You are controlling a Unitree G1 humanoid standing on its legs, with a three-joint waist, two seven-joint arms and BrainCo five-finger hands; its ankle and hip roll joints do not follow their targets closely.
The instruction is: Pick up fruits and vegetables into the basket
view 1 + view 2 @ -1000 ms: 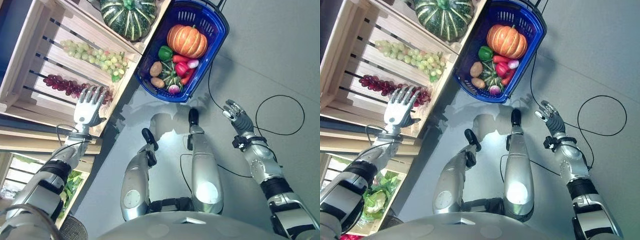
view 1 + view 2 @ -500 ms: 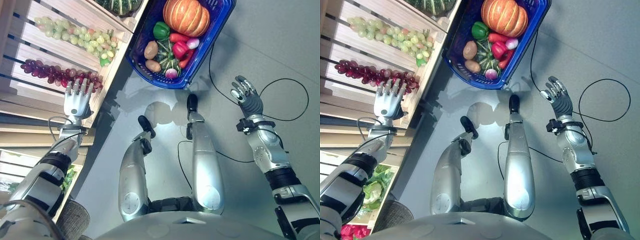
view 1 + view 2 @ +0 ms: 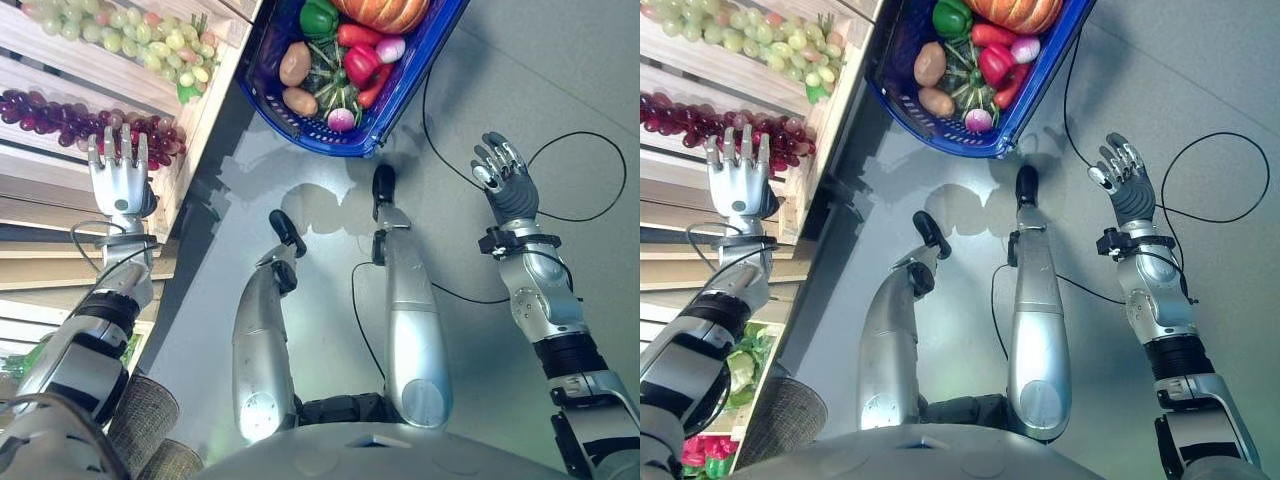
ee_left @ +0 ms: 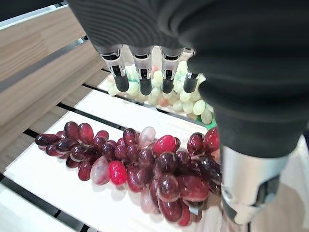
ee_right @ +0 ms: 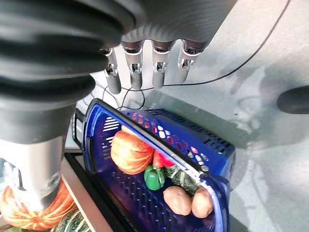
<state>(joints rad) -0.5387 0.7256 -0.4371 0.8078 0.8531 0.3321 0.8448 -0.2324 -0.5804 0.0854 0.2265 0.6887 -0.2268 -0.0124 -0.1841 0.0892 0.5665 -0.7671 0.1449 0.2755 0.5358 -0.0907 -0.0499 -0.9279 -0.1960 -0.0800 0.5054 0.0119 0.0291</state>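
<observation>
A blue basket point(image 3: 312, 140) stands on the floor at the top, holding an orange pumpkin point(image 3: 385, 10), a green pepper point(image 3: 318, 17), potatoes point(image 3: 294, 63) and a red pepper point(image 3: 360, 62). A bunch of red grapes point(image 3: 60, 112) lies in the wooden crate point(image 3: 200, 110) on the left, with green grapes point(image 3: 110, 35) one slot further back. My left hand point(image 3: 115, 185) is open, its straight fingers point(image 4: 145, 72) reaching over the near side of the red grapes point(image 4: 140, 169) without closing on them. My right hand point(image 3: 508, 190) hangs open above the floor, right of the basket point(image 5: 212, 154).
Under the grape crate, a lower crate holds leafy greens point(image 3: 740, 370). Woven baskets point(image 3: 140, 420) stand at the bottom left. Another orange pumpkin point(image 5: 34, 212) and a green striped one point(image 5: 77, 222) sit on the shelf beyond the basket.
The camera has tilted, so the crate and basket sit higher in view. My left hand has shifted left along the red grapes. My right hand has moved further forward, fingers spread.
</observation>
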